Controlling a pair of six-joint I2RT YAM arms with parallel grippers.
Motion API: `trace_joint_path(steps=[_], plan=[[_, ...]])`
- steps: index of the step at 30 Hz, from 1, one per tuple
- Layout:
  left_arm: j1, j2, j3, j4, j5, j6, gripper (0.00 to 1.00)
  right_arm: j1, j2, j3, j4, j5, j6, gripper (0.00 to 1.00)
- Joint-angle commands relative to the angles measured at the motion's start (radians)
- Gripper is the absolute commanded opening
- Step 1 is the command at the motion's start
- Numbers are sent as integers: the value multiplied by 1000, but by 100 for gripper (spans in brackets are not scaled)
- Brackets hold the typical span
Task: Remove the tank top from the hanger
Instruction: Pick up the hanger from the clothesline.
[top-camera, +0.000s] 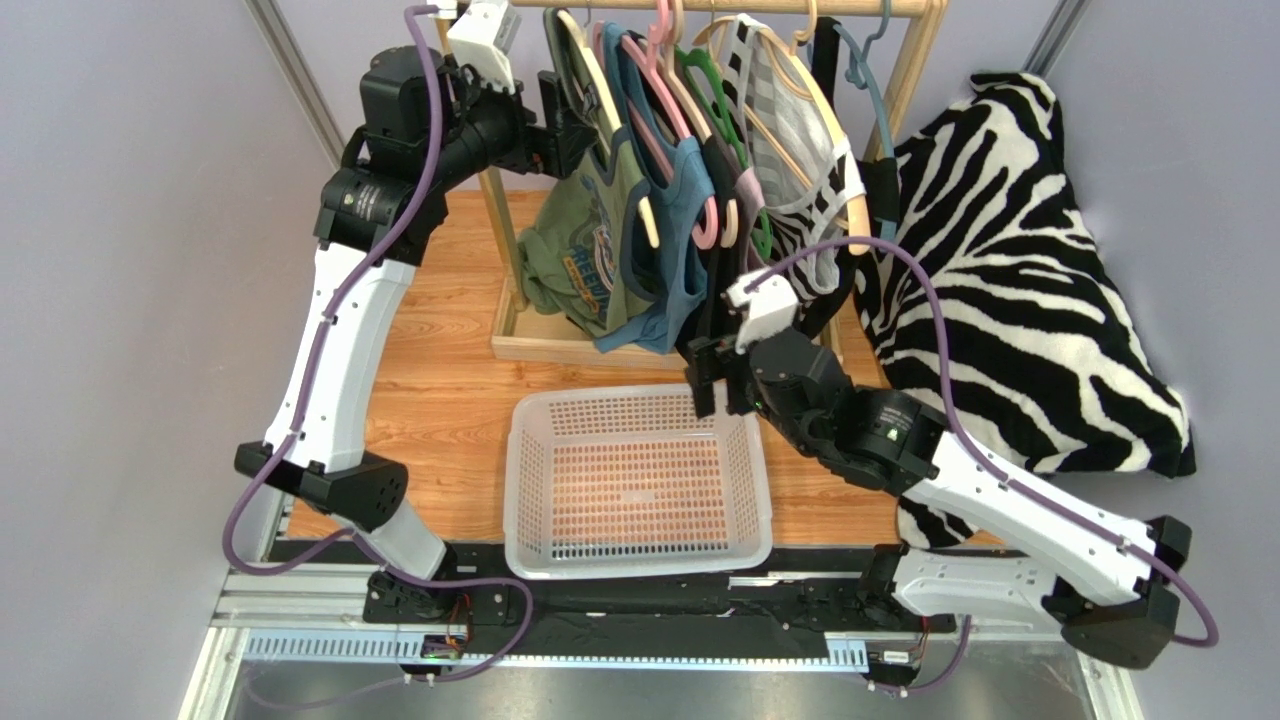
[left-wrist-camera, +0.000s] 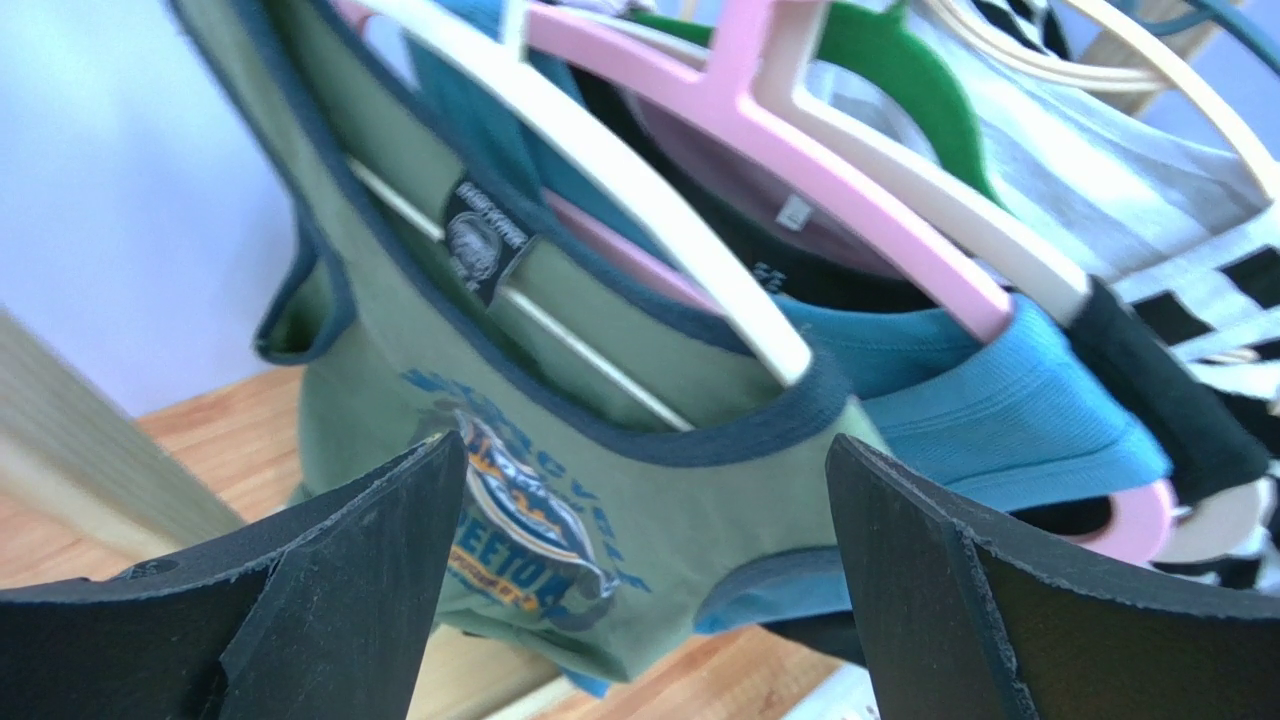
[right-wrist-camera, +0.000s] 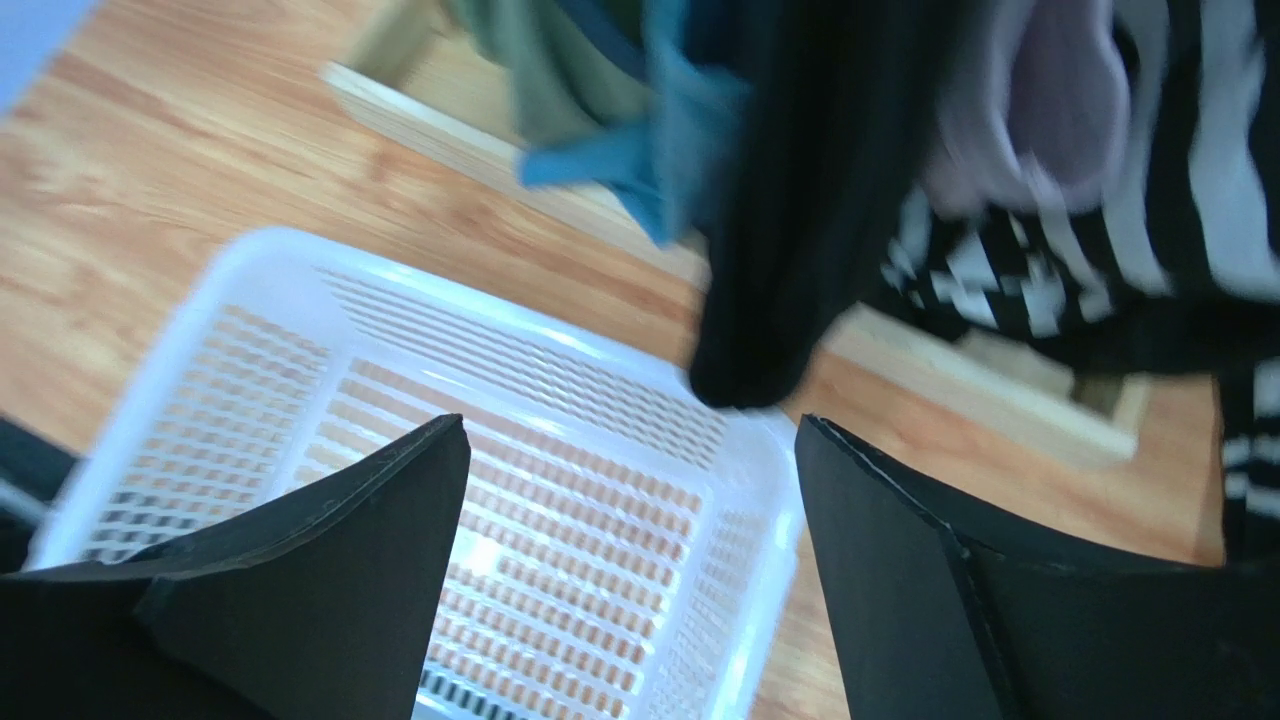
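Observation:
A green tank top (top-camera: 583, 258) with a blue printed badge hangs on a cream hanger (left-wrist-camera: 631, 203) at the left end of the wooden rack. It fills the left wrist view (left-wrist-camera: 601, 518). My left gripper (top-camera: 562, 132) is open and empty, level with the top's neckline, and its fingers frame the top's chest (left-wrist-camera: 639, 450) without touching it. My right gripper (top-camera: 712, 393) is open and empty, low down, just under the hem of a black top (right-wrist-camera: 781, 225) and over the basket's far right corner (right-wrist-camera: 631, 435).
Several other tops hang on pink, green and cream hangers, among them a blue one (top-camera: 679, 225) next to the green one. A white mesh basket (top-camera: 519, 450) sits below the rack. A zebra-print cushion (top-camera: 1022, 270) lies on the right. The rack's wooden base (top-camera: 571, 348) borders the basket.

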Motion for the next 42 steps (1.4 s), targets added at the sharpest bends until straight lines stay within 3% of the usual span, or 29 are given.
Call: trace_joint_path(steps=[1,8,12,15,20,28,42], plan=[[9,-127,-151,72,-74,25,99,95,113,302,43,86,-120,85],[147,-323,-358,21,0,46,99,71,438,823,43,35,-261,85],[277,-308,-371,-88,101,47,99,2,609,1009,22,-54,-246,86],[300,-326,-415,-118,169,78,99,-36,676,1097,18,-78,-240,86],[302,-395,-545,-78,207,105,99,-113,720,1149,31,-136,-208,85],[302,-447,-622,-62,253,128,99,-170,779,1204,28,-200,-183,83],[302,-513,-651,-64,279,131,99,-188,855,1200,-1,-200,-171,66]])
